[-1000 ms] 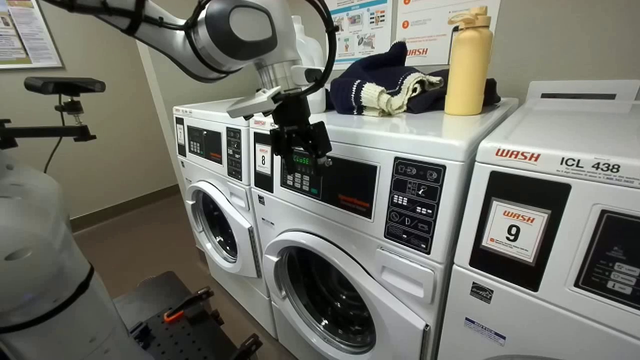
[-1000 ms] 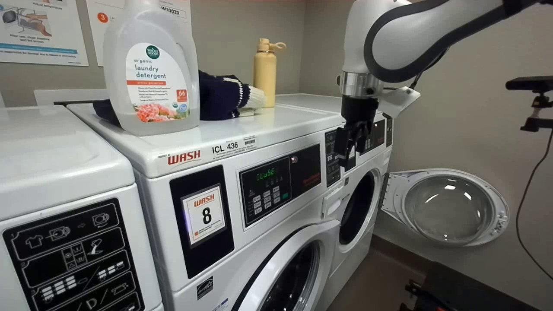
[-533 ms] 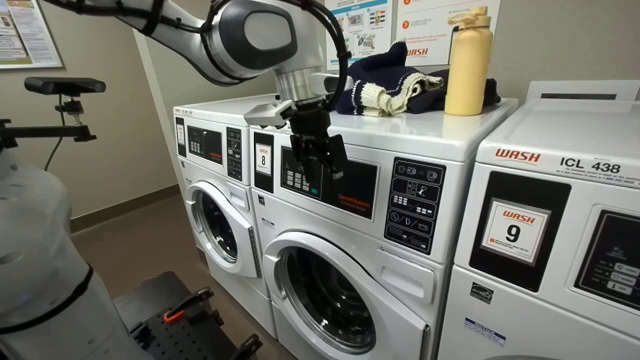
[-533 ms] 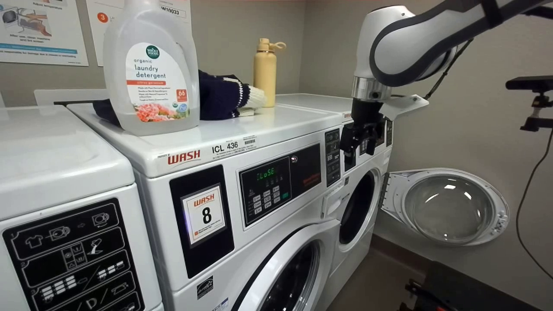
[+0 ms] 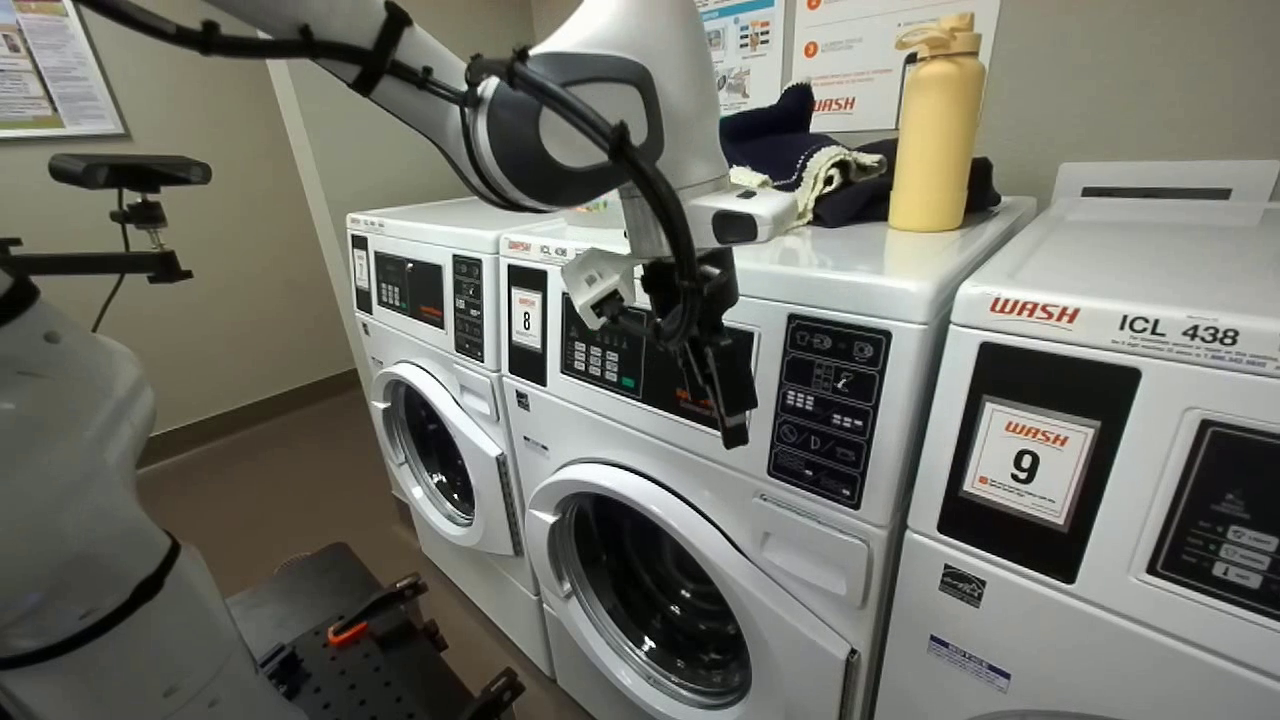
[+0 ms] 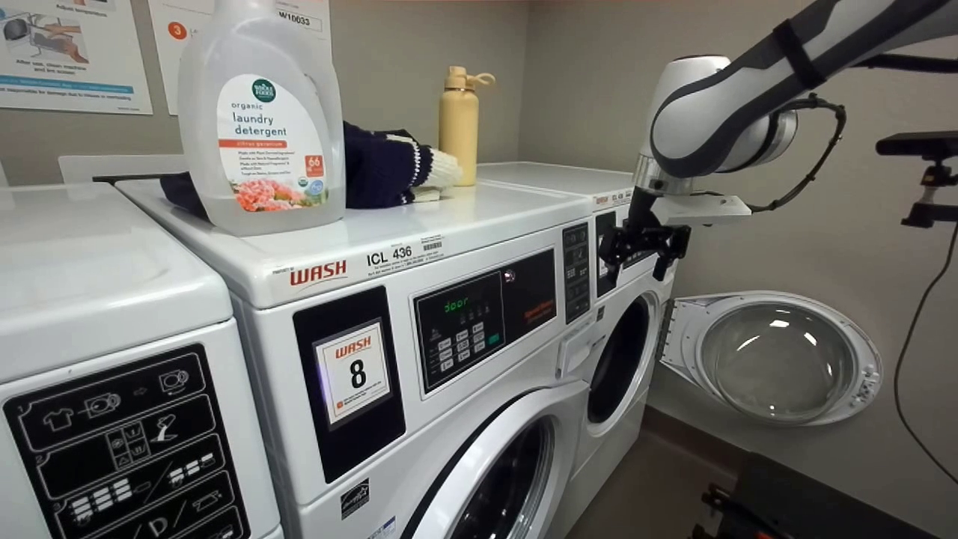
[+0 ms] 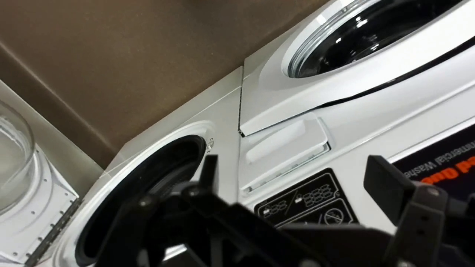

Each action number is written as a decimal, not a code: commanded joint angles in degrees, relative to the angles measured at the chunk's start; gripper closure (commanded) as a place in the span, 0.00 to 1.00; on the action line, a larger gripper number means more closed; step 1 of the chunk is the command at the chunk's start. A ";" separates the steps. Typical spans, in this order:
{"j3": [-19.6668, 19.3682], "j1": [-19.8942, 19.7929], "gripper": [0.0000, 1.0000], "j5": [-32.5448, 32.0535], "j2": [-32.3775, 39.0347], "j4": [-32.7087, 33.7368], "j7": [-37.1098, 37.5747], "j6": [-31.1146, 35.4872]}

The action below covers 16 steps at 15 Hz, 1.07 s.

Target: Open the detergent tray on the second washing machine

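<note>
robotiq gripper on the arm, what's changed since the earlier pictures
In an exterior view, the Robotiq gripper has moved right and down and turned. The display on washer 8 went from "CLOSE" to "door". Nothing was grasped or released. The detergent tray, yellow water bottle and laundry detergent jug look unmoved.

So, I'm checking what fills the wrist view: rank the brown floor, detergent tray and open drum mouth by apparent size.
1. brown floor
2. open drum mouth, partly hidden by the gripper
3. detergent tray
</note>
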 commanded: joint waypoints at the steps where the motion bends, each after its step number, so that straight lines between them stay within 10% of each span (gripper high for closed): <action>1: -0.97 -1.50 0.00 3.26 3.72 0.12 3.56 4.91; 16: -4.79 -1.33 0.00 33.52 17.57 0.36 -1.31 21.93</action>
